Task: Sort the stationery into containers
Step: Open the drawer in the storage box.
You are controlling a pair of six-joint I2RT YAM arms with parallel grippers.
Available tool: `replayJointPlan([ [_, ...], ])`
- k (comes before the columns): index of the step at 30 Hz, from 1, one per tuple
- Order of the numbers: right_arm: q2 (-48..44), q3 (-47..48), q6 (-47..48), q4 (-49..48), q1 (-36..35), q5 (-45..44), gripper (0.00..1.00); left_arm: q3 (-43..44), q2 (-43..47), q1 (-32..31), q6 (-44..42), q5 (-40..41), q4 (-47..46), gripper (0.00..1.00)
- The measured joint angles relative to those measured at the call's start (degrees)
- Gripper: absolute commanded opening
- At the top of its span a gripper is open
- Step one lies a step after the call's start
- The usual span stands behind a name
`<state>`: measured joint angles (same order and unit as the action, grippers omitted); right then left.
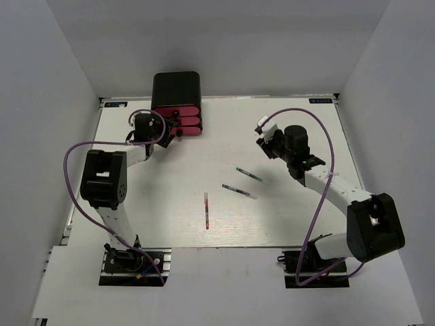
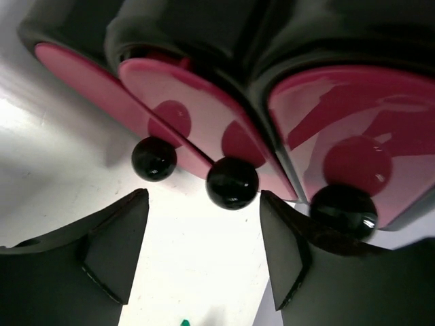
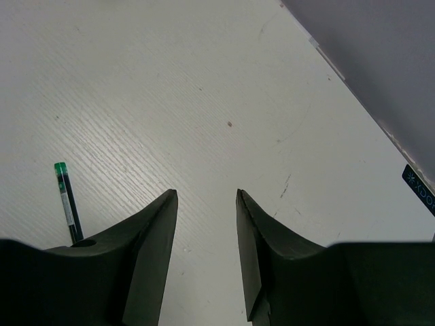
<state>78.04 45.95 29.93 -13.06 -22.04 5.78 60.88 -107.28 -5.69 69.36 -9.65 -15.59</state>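
Observation:
The containers are three pink drawers [image 1: 178, 121] with black round knobs in a glossy black box [image 1: 176, 87] at the far left. In the left wrist view the knobs [image 2: 232, 182] sit side by side right in front. My left gripper [image 1: 168, 129] [image 2: 204, 197] is open and empty, and the middle knob is just ahead of the gap between its fingertips. Three thin pens lie mid-table: a green-capped one [image 1: 249, 174] [image 3: 66, 200], a dark one [image 1: 239, 191] and a red one [image 1: 206, 210]. My right gripper [image 1: 266, 141] [image 3: 206, 193] is open and empty over bare table, right of the pens.
White walls enclose the table on three sides. A blue label [image 3: 421, 190] marks the far right table edge [image 1: 340, 109]. Purple cables loop off both arms. A small green tip [image 2: 183, 322] shows at the bottom of the left wrist view.

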Motion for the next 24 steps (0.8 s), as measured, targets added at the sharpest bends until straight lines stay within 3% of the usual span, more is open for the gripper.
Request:
replayJointPlan([
  [9,0.0,0.0,0.0,0.0,0.2,0.0,0.46,-0.7,-0.2,0.0,0.0,0.0,-0.8,0.91],
  [15,-0.5,-0.9,0.0,-0.1,0.2,0.0,0.46,-4.0,-0.1,0.0,0.1,-0.6,-5.0,0.88],
  [17,-0.5,-0.9,0.0,0.0,0.3,0.0,0.46,-4.5,0.1,0.0,0.1,-1.2,-5.9,0.82],
  [18,-0.6,-0.9,0.0,0.0,0.3,0.0,0.46,-4.9,0.5,0.0,0.1,-1.5,-6.3,0.68],
  [21,-0.8,-1.0,0.0,-0.1,0.3,0.0,0.46,-8.6,3.4,0.0,-0.1,-2.1,-7.5,0.42],
  [22,-0.9,-1.1,0.0,-0.2,0.3,0.0,0.44,-10.2,4.8,0.0,-0.3,-2.3,-7.5,0.29],
  [24,-1.2,-1.5,0.0,-0.4,0.3,0.0,0.38,-12.8,7.5,0.0,-1.7,-2.2,-6.1,0.20],
])
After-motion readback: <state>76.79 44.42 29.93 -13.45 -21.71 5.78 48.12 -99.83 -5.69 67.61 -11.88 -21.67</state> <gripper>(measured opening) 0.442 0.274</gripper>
